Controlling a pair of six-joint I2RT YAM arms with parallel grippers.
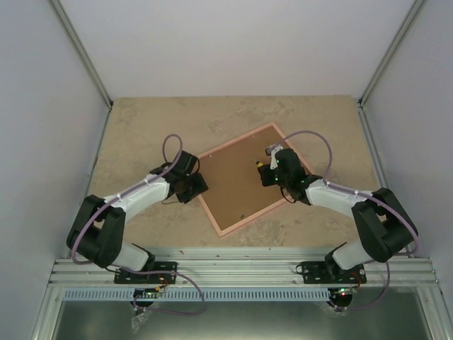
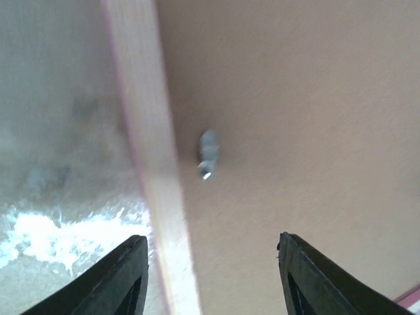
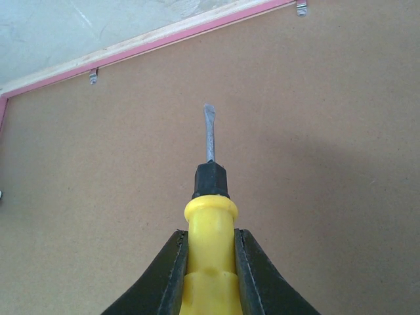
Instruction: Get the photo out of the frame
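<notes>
The frame [image 1: 237, 190] is lying face down near the middle of the table [image 1: 141, 127], turned cornerwise, with its brown back showing inside the pink edge. The right gripper [image 3: 210, 233] is hovering over the far-right part of that back, its fingers clamping the yellow handle of a screwdriver [image 3: 210, 187]. The flat blade is pointing out across the board toward the pink edge, and whether the tip is touching the board I cannot tell. Two small metal tabs [image 3: 93, 77] are sitting along that edge, well apart from the blade. The left gripper [image 2: 211, 243] is spread wide and holding nothing at the frame's left edge. It is straddling the pale rim, one finger over the table and the other over the brown back. One more clip [image 2: 209, 154] is lying on the back just beside the rim, ahead of the fingers.
</notes>
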